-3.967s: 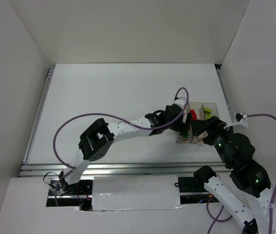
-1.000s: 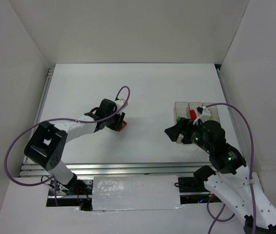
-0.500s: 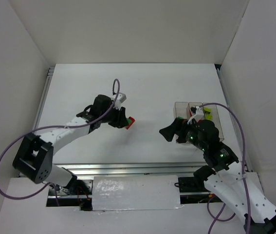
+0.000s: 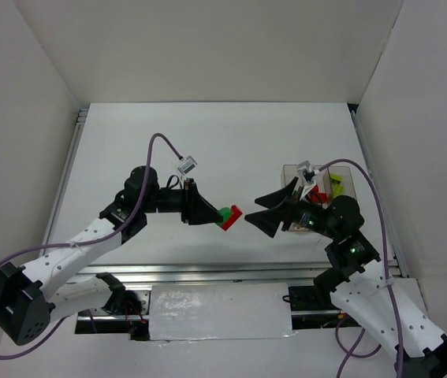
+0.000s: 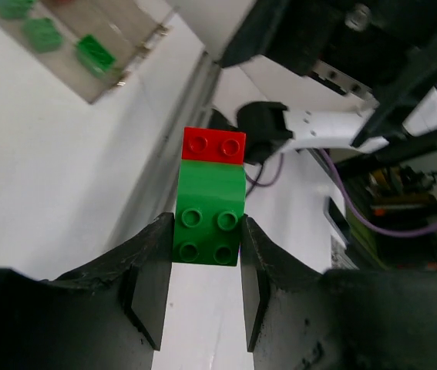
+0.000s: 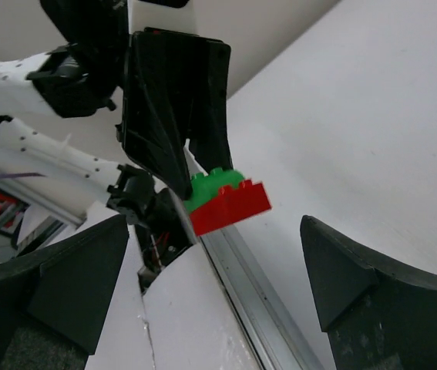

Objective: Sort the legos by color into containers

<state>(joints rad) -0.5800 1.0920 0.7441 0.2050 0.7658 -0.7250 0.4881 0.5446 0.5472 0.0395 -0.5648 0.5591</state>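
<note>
A glossy green plastic lego brick [image 5: 209, 223], square with four round studs, is pinched on two opposite sides by the matte black fingers [image 5: 150, 285] of the left gripper [image 4: 211, 214], which is closed down to the brick's width. A glossy red plastic brick [image 5: 213, 145] is joined to the green one's far end; two of its studs show in the left wrist view, and both bricks' studs face that camera.

The joined pair's long axis runs straight out from the fingers, red end leading. In the top view that end points right, toward the right gripper [image 4: 256, 209], with the pair over the near middle of the flat white table [image 4: 168, 142].

The right gripper's jaws are spread wide with nothing between them; its broad, black, wedge-shaped fingers [image 6: 79, 270] frame the pair without touching it.

Behind the right gripper sit the clear, thin-walled rectangular plastic containers [image 4: 341, 175], joined in a row, well apart from the held pair. Red and yellow-green bricks show in them from above, and small green bricks [image 5: 95, 54] in the left wrist view.
</note>
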